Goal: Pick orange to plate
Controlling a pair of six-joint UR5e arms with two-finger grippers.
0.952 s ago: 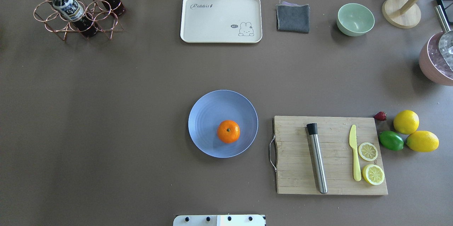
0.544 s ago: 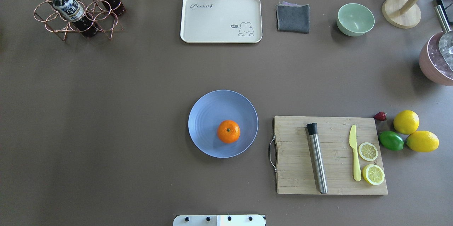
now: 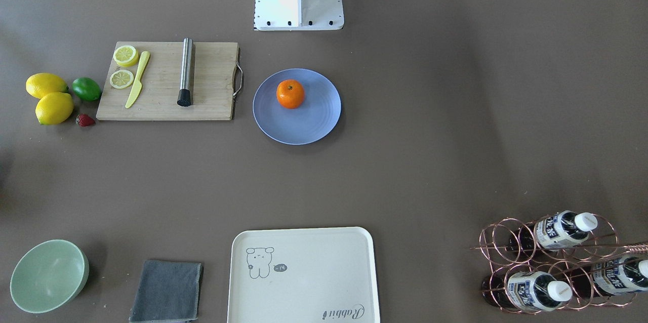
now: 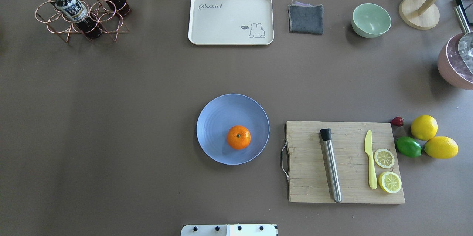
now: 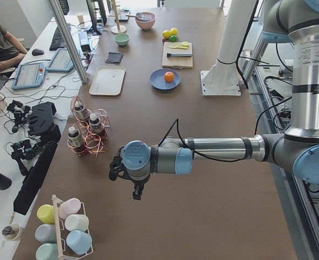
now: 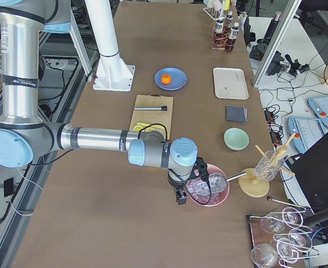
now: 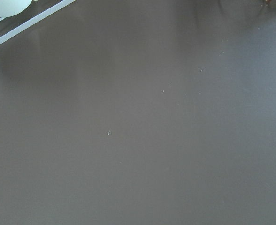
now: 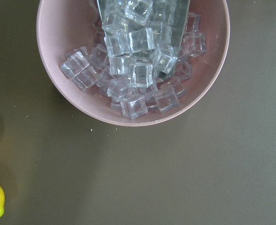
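The orange (image 4: 238, 137) rests on the periwinkle-blue plate (image 4: 216, 117) near the table's middle, toward the rim closest to the robot base; the front-facing view shows the same orange (image 3: 290, 93) on that plate (image 3: 314, 123). No gripper is near them. My left gripper (image 5: 138, 193) hangs over bare table far out at the table's left end, seen only in the exterior left view, so I cannot tell its state. My right gripper (image 6: 181, 196) hovers beside the pink bowl at the right end, seen only in the exterior right view, and I cannot tell its state either.
A cutting board (image 4: 347, 191) with a steel muddler, yellow knife and lemon slices lies right of the plate. Lemons (image 4: 424, 127), a lime (image 4: 408, 147) and a strawberry sit beyond it. A cream tray (image 4: 231, 19), grey cloth, green bowl (image 4: 371, 20), bottle rack (image 4: 79, 10) and a pink ice bowl (image 8: 81, 112) line the edges.
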